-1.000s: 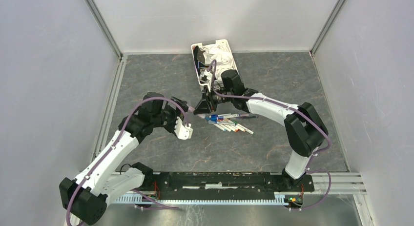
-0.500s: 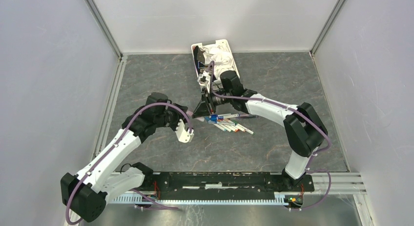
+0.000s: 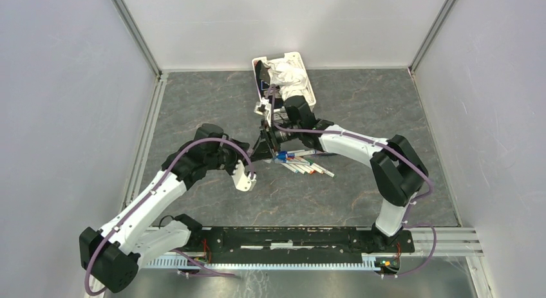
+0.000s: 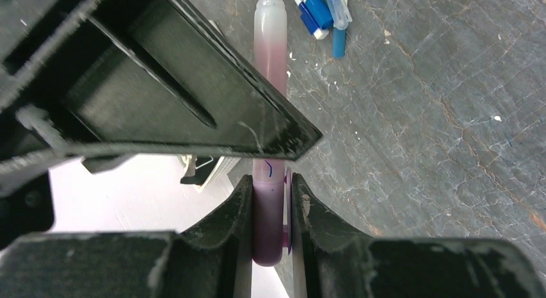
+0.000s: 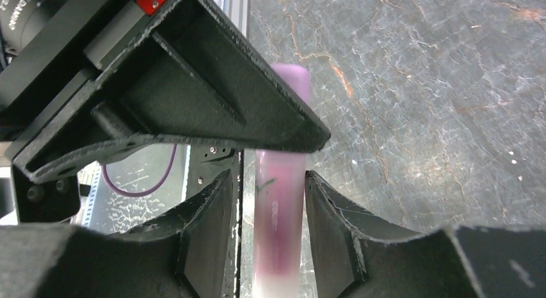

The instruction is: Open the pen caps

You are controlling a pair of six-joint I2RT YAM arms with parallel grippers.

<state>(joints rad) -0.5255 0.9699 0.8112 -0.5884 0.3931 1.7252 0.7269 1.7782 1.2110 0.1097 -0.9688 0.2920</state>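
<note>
The left jaws pinch a pink-tinted translucent plastic pen (image 4: 270, 60) above the grey stone-patterned surface's (image 4: 418, 150) middle. The right jaws stand spread around it.

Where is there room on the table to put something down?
Three bare patches of table: far left, between the left wall and the basket; far right, between the basket and the right wall; near middle, between the left arm and the right arm, this side of the pens. The centre is crowded: both arms meet there beside the pens.
</note>
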